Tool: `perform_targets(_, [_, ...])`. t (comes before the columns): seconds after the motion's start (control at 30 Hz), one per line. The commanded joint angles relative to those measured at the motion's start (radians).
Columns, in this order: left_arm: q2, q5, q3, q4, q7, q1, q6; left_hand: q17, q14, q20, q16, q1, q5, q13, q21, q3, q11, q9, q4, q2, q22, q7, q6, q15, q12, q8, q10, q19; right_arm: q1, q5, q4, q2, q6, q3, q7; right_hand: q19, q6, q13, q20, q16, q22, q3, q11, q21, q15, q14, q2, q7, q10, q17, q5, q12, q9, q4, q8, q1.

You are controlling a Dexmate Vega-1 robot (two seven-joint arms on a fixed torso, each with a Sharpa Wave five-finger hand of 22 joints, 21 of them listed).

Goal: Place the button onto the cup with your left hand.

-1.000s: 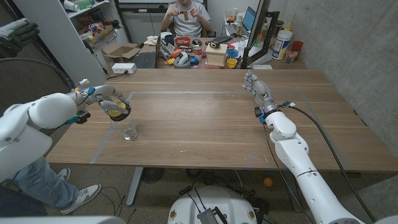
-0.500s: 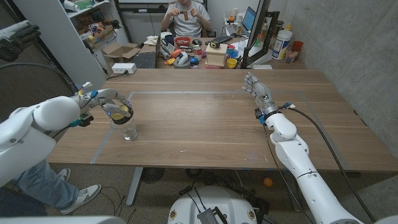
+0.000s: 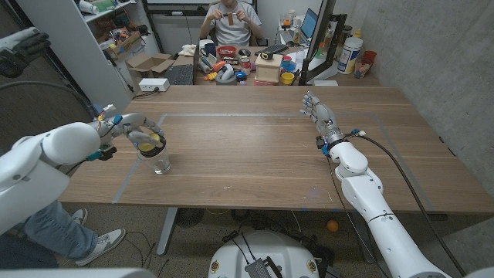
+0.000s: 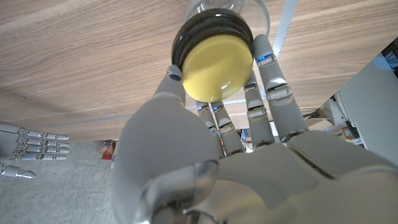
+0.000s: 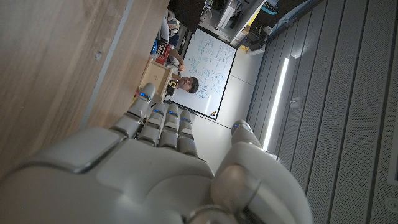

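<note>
Seemingly light and rigid, the button [image 4: 214, 61] sits pinched at its black rim by the left hand [image 3: 133, 129], directly over the cup [image 3: 157, 160] near the table's [image 3: 255, 166] left edge; the rim gives the surest hold. The left wrist view reveals the yellow face above the clear cup's mouth. Farther off, the right hand [image 3: 319, 116] stands empty, fingers apart, toward the far right.

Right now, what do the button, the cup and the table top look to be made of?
Button: seemingly plastic, a smooth glossy yellow dome in a ribbed black ring, held by the left hand.
Cup: clear glass or clear plastic, can't tell which; the table's wood shows through it.
Table: wood or wood-look laminate, brown grain with a low sheen, marked with pale tape lines.
</note>
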Motion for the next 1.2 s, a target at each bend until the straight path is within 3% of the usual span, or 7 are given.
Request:
perform_targets(0.03, [-0.008, 0.0, -0.031, -0.027, -0.015, 0.03, 0.006, -0.006, 0.0, 0.011, -0.012, -0.021, -0.008, 0.005, -0.005, -0.004, 0.038, 0.006, 0.014, 0.006, 0.004, 0.012, -0.093, -0.034, -0.029, -0.039, -0.059, -0.022, -0.008, 0.007, 0.001, 0.0, -0.001, 0.002, 0.01, 0.01, 0.006, 0.005, -0.002, -0.001, 0.003, 0.003, 0.003, -0.002, -0.001, 0.01, 0.002, -0.006, 0.012, -0.001, 0.007, 0.006, -0.001, -0.004, 0.01, 0.002])
perform_targets(0.27, [-0.014, -0.008, -0.036, -0.029, -0.023, 0.032, 0.009, -0.015, -0.074, 0.016, -0.018, -0.071, -0.016, 0.011, -0.005, -0.018, 0.075, 0.016, 0.036, -0.002, 0.005, 0.03, -0.216, 0.0, -0.057, -0.088, -0.14, -0.045, -0.007, 0.009, -0.001, -0.002, -0.01, 0.002, 0.015, 0.011, 0.008, 0.005, -0.002, -0.001, 0.003, 0.003, 0.002, -0.004, -0.001, 0.01, 0.002, -0.005, 0.014, -0.001, 0.007, 0.007, -0.001, -0.004, 0.011, 0.001])
perform_targets(0.8, [-0.042, -0.023, -0.063, -0.04, -0.022, 0.045, 0.008, -0.02, -0.117, 0.018, -0.017, -0.116, -0.016, 0.015, -0.006, -0.03, 0.103, 0.024, 0.058, -0.003, 0.006, 0.041, -0.257, 0.025, -0.064, -0.101, -0.185, -0.063, 0.005, 0.002, -0.013, -0.004, -0.036, -0.007, 0.024, 0.014, 0.009, 0.005, -0.001, -0.001, 0.003, 0.002, 0.003, -0.008, -0.001, 0.01, 0.003, -0.007, 0.015, -0.001, 0.007, 0.007, -0.001, -0.004, 0.011, 0.0])
perform_targets(1.03, [-0.052, -0.039, -0.07, -0.037, -0.026, 0.046, -0.004, -0.028, -0.163, 0.02, -0.018, -0.196, -0.02, 0.017, -0.007, -0.063, 0.129, 0.031, 0.096, -0.021, 0.006, 0.057, -0.302, 0.051, -0.064, -0.115, -0.224, -0.086, 0.003, -0.002, -0.024, -0.005, -0.044, -0.009, 0.022, 0.014, 0.009, 0.005, 0.0, -0.002, 0.003, 0.003, 0.002, -0.011, -0.001, 0.011, 0.004, -0.008, 0.014, -0.001, 0.007, 0.006, -0.001, -0.004, 0.011, 0.001])
perform_targets(1.2, [-0.058, -0.05, -0.076, -0.034, -0.026, 0.046, -0.017, -0.032, -0.181, 0.019, -0.019, -0.219, -0.019, 0.016, -0.008, -0.071, 0.135, 0.033, 0.108, -0.022, 0.006, 0.058, -0.308, 0.057, -0.062, -0.116, -0.234, -0.094, -0.002, -0.003, -0.033, -0.005, -0.049, -0.008, 0.019, 0.015, 0.008, 0.005, 0.0, -0.001, 0.003, 0.003, 0.003, -0.012, 0.0, 0.012, 0.004, -0.006, 0.015, -0.001, 0.007, 0.006, -0.001, -0.004, 0.01, 0.0])
